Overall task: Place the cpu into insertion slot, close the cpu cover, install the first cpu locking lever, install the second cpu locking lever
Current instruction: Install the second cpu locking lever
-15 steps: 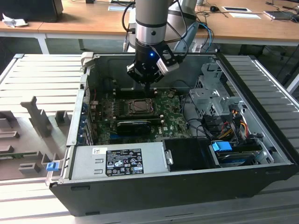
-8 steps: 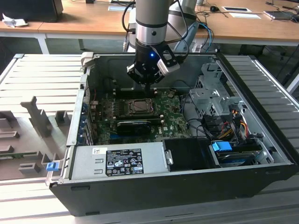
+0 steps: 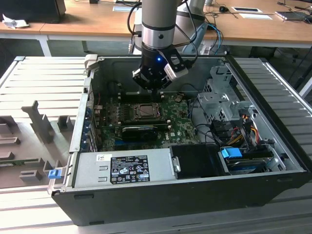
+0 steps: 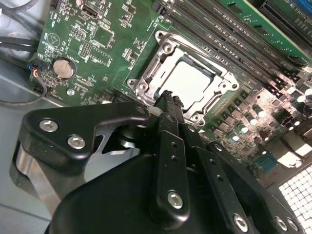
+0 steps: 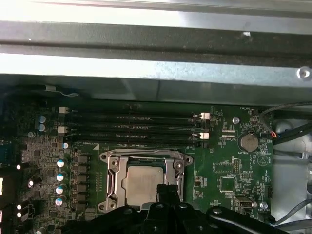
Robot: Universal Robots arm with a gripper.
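The cpu (image 4: 191,82) (image 5: 140,181), a grey metal square, lies flat in the insertion slot (image 3: 145,111) on the green motherboard inside the open computer case. The cpu cover (image 4: 146,73) (image 5: 113,171), a metal frame with a window, lies down around the chip. My gripper (image 3: 155,90) hangs just above the socket's far edge in the exterior view. In both wrist views its black fingertips (image 4: 168,95) (image 5: 168,187) are pressed together over one edge of the chip, shut with nothing between them. I cannot tell how the locking levers stand.
Black memory slots (image 5: 131,129) run beside the socket. A long black expansion card (image 3: 140,130) lies in front of it. The power supply (image 3: 122,168), a drive cage (image 3: 222,97) and cables (image 3: 239,131) crowd the case. A coin battery (image 4: 63,68) sits on the board.
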